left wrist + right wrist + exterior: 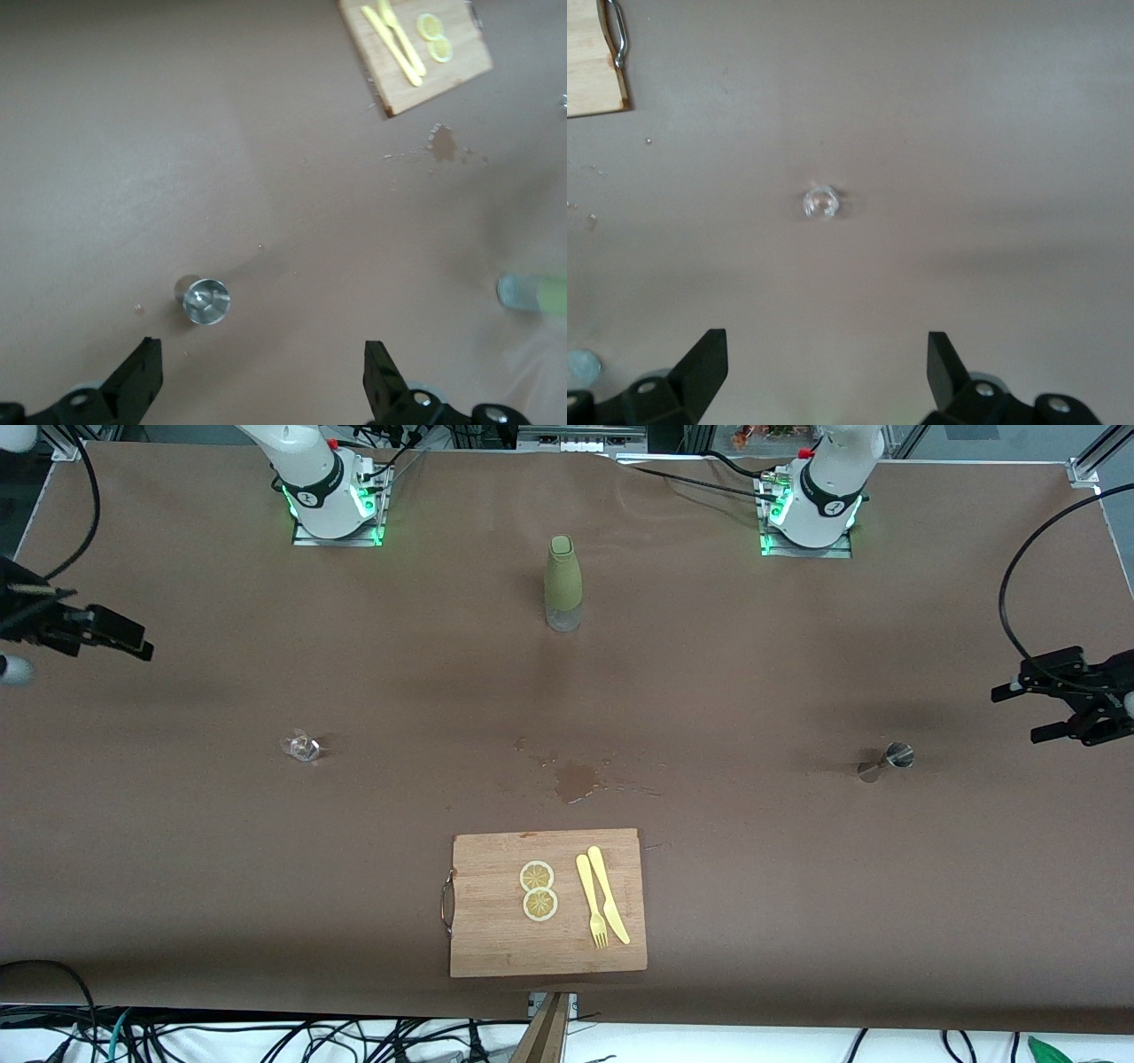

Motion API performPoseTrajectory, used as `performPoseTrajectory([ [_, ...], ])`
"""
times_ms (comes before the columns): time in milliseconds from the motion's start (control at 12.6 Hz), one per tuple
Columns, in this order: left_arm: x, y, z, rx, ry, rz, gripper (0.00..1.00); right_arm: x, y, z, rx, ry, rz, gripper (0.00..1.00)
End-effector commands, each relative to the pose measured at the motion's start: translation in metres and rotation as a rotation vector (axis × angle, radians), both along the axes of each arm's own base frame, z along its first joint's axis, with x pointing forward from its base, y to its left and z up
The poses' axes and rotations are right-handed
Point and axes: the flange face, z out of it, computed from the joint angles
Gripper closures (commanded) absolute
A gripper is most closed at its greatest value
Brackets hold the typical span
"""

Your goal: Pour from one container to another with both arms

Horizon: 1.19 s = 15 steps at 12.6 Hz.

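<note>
jigger (889,761) upright near left arm's end of bench | glass (301,747) near right arm's end | spill (576,779) between | left end effector (1054,704), right end effector (104,636): wide open, holding nothing, raised | fits before or after pouring

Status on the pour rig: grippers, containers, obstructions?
Both grippers open, holding nothing: left above jigger, right above glass. Bottle upright between the bases, untouched. Spill mid-table by board.
</note>
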Motion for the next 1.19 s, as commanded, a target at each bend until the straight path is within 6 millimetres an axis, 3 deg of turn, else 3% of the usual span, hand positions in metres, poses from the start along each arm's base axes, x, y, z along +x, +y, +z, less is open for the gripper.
performPoseTrajectory([
  [0,-0.008,-0.039,0.022,0.118,0.056,0.125,0.0,-0.021,-0.011,0.013,-0.014,-0.001,-0.043,0.0],
  [238,-0.019,-0.093,0.063,0.364,0.082,0.315,0.0,-0.025,-0.002,0.025,-0.017,-0.033,-0.027,0.0],
  [317,-0.024,-0.102,0.077,0.439,0.062,0.366,0.0,-0.025,0.004,0.028,-0.02,-0.036,-0.022,0.0],
  [555,-0.035,-0.106,0.104,0.498,0.001,0.341,0.0,-0.026,0.017,0.035,-0.021,-0.059,-0.003,0.0],
  [713,-0.044,-0.113,0.112,0.506,0.024,0.294,0.0,-0.02,0.02,0.034,-0.021,-0.079,0.011,0.0],
  [1110,-0.048,-0.122,0.114,0.458,0.043,0.28,0.0,-0.012,0.022,0.025,-0.02,-0.07,0.02,0.0],
])
